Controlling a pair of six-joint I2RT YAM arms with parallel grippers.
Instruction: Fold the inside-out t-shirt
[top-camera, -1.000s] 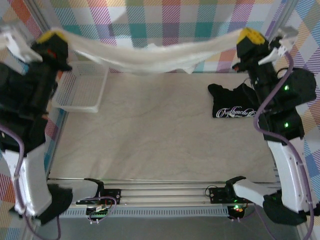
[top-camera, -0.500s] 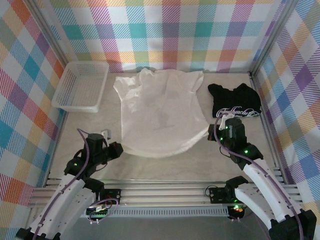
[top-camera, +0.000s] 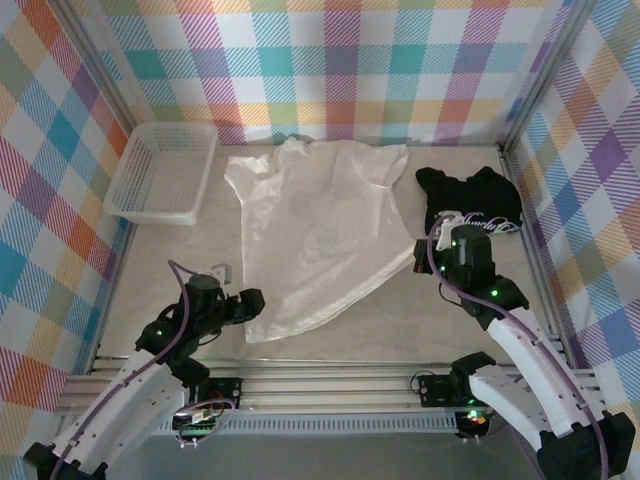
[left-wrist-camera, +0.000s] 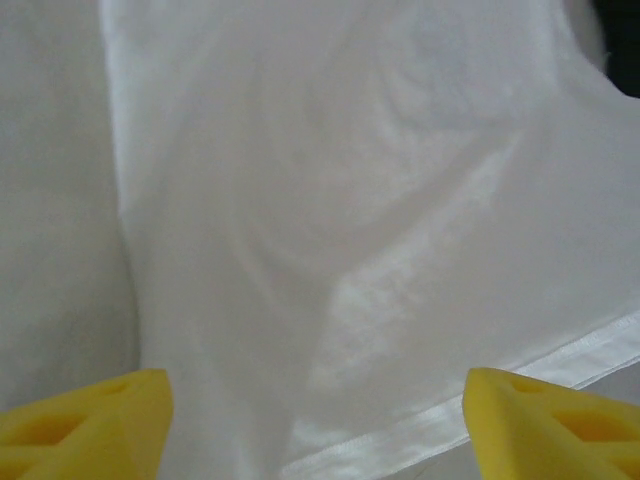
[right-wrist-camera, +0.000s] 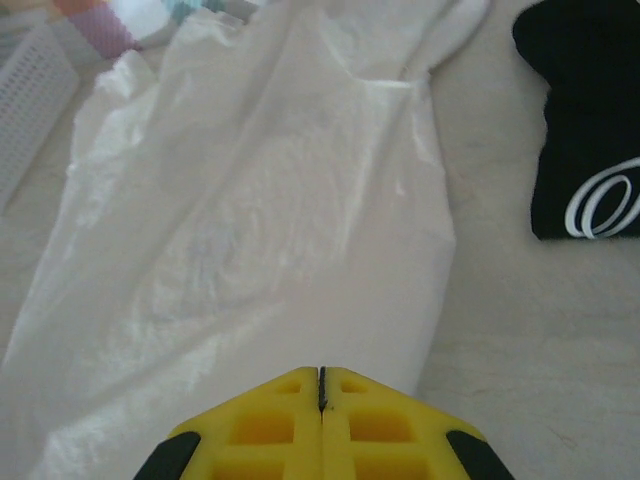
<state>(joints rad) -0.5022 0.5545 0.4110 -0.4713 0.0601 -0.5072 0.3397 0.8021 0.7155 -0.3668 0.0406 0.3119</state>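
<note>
My left pincer (top-camera: 246, 300) stands released: in its wrist view (left-wrist-camera: 320, 420) the two yellow foam-like fingertips (left-wrist-camera: 85, 425) sit far apart at the bottom corners, and between them I see the stitched hem band of the inside-out t-shirt (left-wrist-camera: 350, 200) running at a slant, with smooth, faintly glossy cream cloth beyond it. My right pincer (right-wrist-camera: 321, 385) is clenched, its ribbed yellow pads pressed together so that just a thin dark seam shows, and the shirt's lower edge runs right in under the tips, so I read it as pinching that corner. From above, the inside-out t-shirt (top-camera: 315, 230) lies on the middle of the table (top-camera: 400, 320), collar and short sleeves toward the back wall, its thin fabric softly wrinkled. The hem is not level: the right corner is drawn out to a point at the right pincer (top-camera: 425, 255), while the left corner rests lower, just beside the left pincer. The tabletop is pale with faint marble-like veining. To the right of the shirt, apart from it, sits a folded black t-shirt (top-camera: 470, 200) with white script lettering; its curly letters show in the right wrist view (right-wrist-camera: 590, 130) too. A white plastic mesh basket (top-camera: 150, 215), rectangular and shallow, rests at the back left corner. Bright checked panels (top-camera: 340, 60) wall the table.
</note>
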